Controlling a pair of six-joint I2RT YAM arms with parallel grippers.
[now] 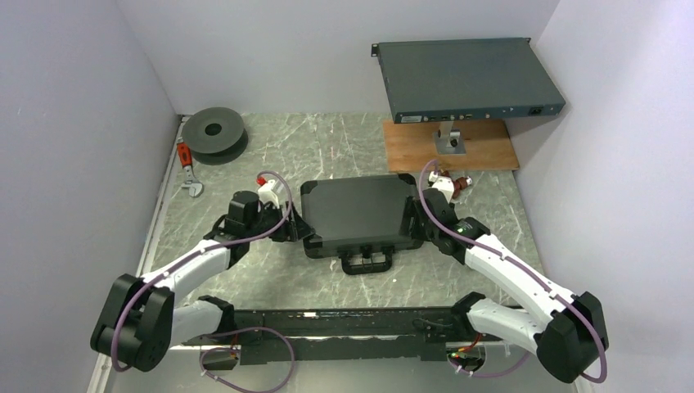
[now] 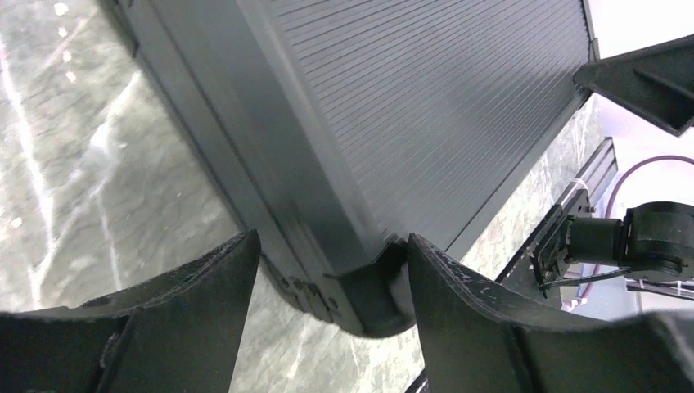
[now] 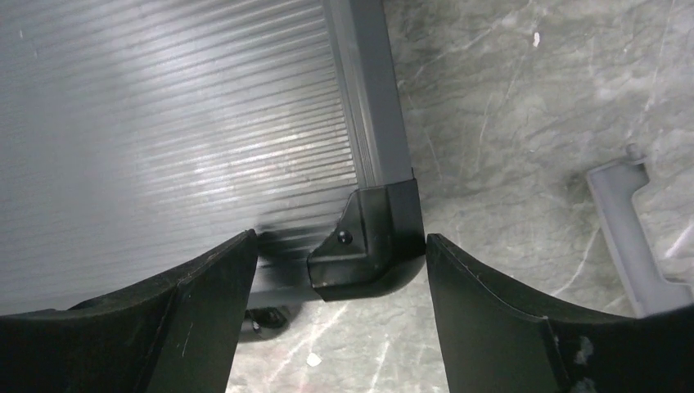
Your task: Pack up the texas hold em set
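Note:
The black briefcase [image 1: 358, 214] of the texas hold em set lies flat and shut in the middle of the table, its handle [image 1: 366, 262] towards me. Chips, dice, foam lid and tray are hidden. My left gripper [image 1: 299, 229] is open at the case's near left corner. In the left wrist view [image 2: 331, 270] that corner [image 2: 368, 303] sits between the fingers, close against the right one. My right gripper [image 1: 417, 225] is open at the near right corner. In the right wrist view [image 3: 342, 270] the black corner cap [image 3: 372, 237] lies between the fingers, close against the right one.
A grey metal rack box [image 1: 466, 78] stands on a wooden board [image 1: 450, 147] at the back right. A dark round spool [image 1: 214, 131] and a red-handled tool [image 1: 188, 168] lie at the back left. A grey bracket [image 3: 630, 237] lies right of the case.

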